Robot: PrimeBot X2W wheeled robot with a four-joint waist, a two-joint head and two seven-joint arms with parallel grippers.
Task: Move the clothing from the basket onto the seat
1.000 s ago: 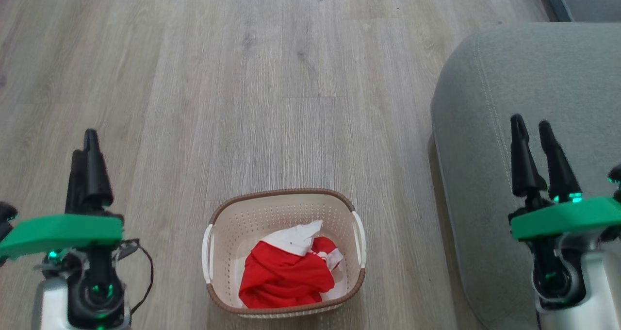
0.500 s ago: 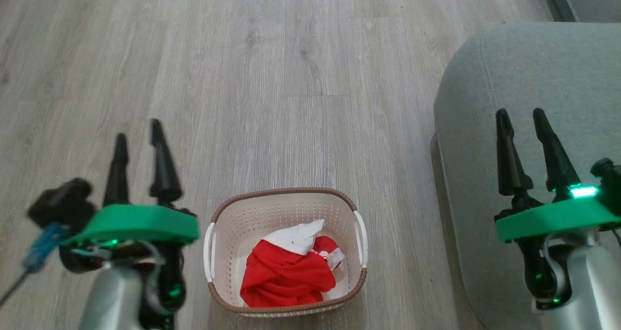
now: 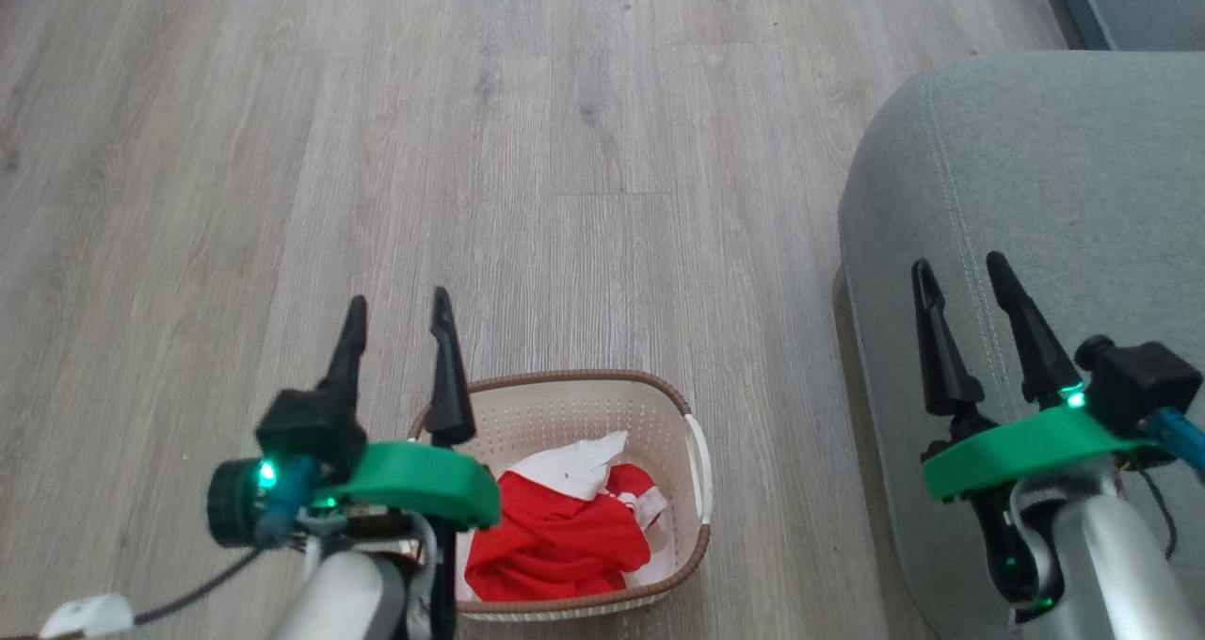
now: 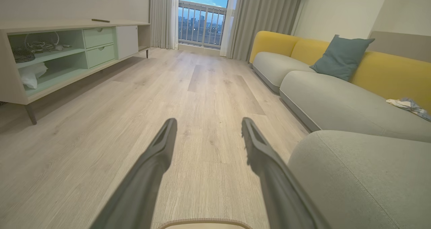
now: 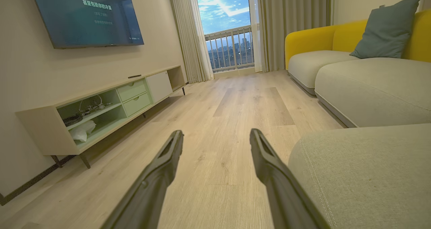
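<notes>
Left hand (image 3: 397, 296) is hovering over the left side of the basket (image 3: 602, 376), jaws spread wide and gripping nothing, while the right hand (image 3: 956, 262) is hanging above the seat (image 3: 1054, 151), equally wide and empty. The clothing (image 3: 555, 536) is lying heaped in the basket on the floor (image 3: 565, 151), red with a white piece on top. Best play, I'd say: tipping the left hand downward, centring over the heap, dropping inside the walls clear of the rim, then pinching deep into the bunched red fabric
</notes>
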